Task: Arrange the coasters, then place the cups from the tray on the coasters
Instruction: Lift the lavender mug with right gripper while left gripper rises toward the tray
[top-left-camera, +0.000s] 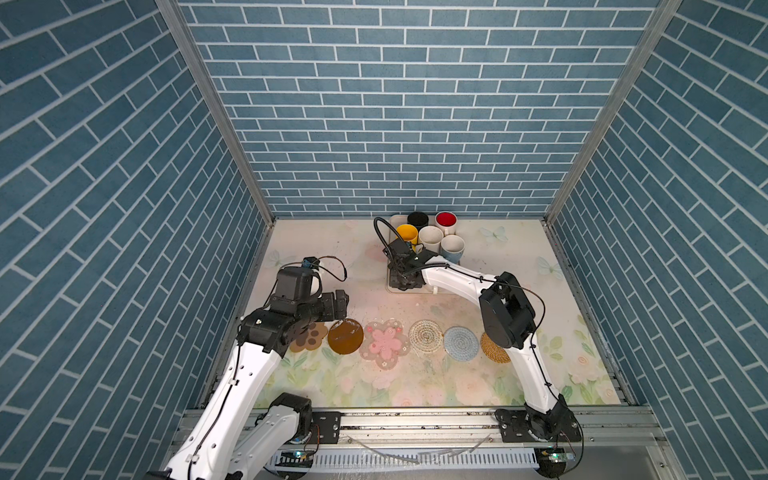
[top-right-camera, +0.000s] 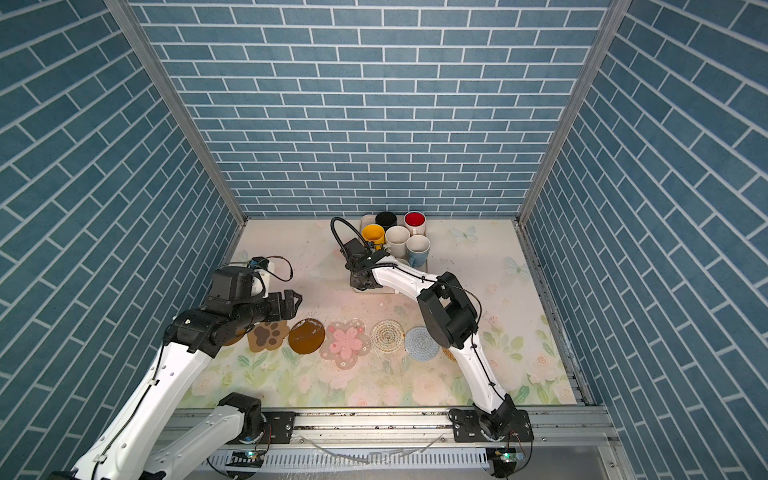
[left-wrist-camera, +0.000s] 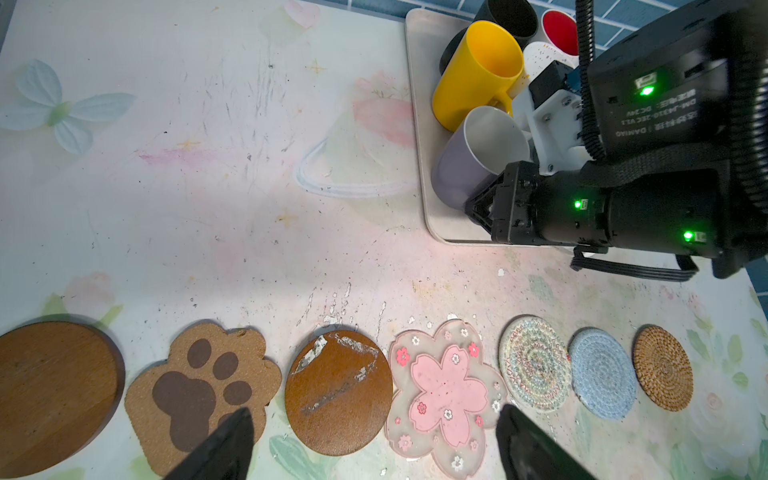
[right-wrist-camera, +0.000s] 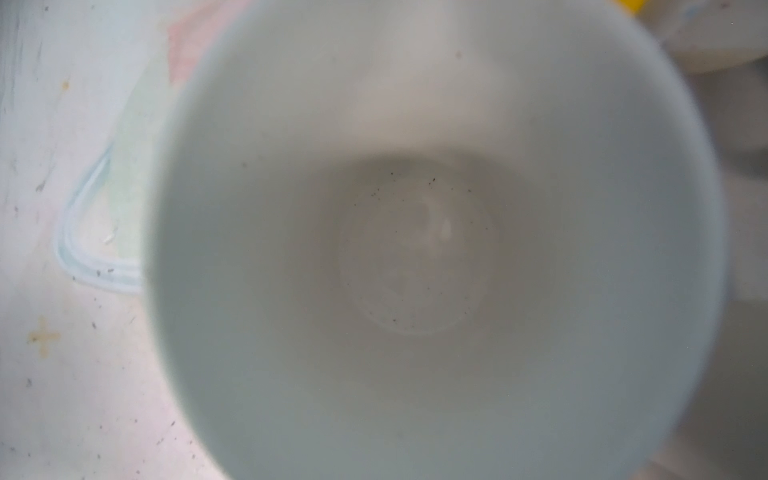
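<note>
Left claw (left-wrist-camera: 374, 409) hangs wide open above the row of seven coasters (left-wrist-camera: 446, 390); bare counter (left-wrist-camera: 208, 187) separates that row from the tray (left-wrist-camera: 419, 124). Right claw (left-wrist-camera: 482, 205) sits against the lavender mug (left-wrist-camera: 469, 166) at the tray's near corner, grip unclear

Both top views are looking steeply down over the whole pale floral tabletop (top-left-camera: 498, 257). Both wrist cameras are facing one lavender ceramic mug (left-wrist-camera: 455, 174), the left across the table, the right very close.
</note>
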